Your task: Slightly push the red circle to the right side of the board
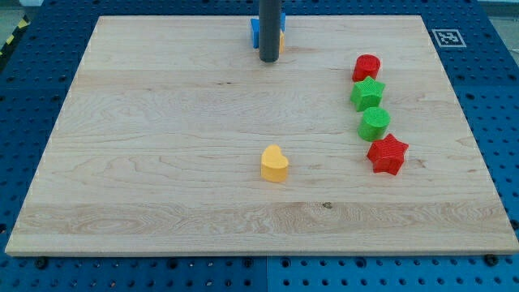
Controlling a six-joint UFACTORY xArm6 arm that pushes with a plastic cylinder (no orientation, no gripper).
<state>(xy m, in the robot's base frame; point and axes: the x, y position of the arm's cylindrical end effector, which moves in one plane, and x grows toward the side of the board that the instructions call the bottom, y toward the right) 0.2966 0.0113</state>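
Red circle at the view's upper right of the counter, top of a four-block column.

Red circle: round, flat face up, so no long axis or pointing direction can be made out. Directly below it, touching or nearly so, green star, then green circle, then red star, the column drifting slightly to the view's right. My tip stands well apart to the view's left of the red circle, roughly level with it. The tool is a bare rod, nothing grasped. Behind the rod, partly hidden: blue block and a yellow-orange sliver, shapes unclear. Yellow heart sits alone near centre.
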